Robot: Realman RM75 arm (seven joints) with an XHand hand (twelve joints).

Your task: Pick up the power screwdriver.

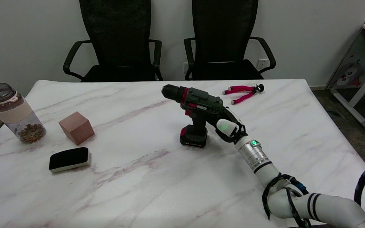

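White marble-patterned tabletop point(138, 190) fills the view, with two black office chairs point(223, 41) against a pale wall at the back. Nearest, the right arm reaches in from the lower right, and the right hand point(228, 125) sits against the rear of the power screwdriver point(195, 110), which stands upright on its battery base near the table's middle, chuck pointing left. The hand is right at the grip, but whether its fingers are wrapped around the handle or merely resting beside it cannot be told; they are hidden behind the palm and the tool's body.

To the left lie a black-topped eraser point(69, 159), then a reddish-brown cube point(76, 127) and a clear jar point(13, 114) holding brown bits. Farther back, a pink-legged mini tripod point(242, 92) lies just beyond the tool.

Risk, as I judge it: the screwdriver is top-heavy on a narrow base, so a sideways push before the grip is firm could tip it over, toward the chuck side. A loose hold low on the handle could let it swing nose-down when lifted.

The arm's shoulder end is cut off at the frame's edge.
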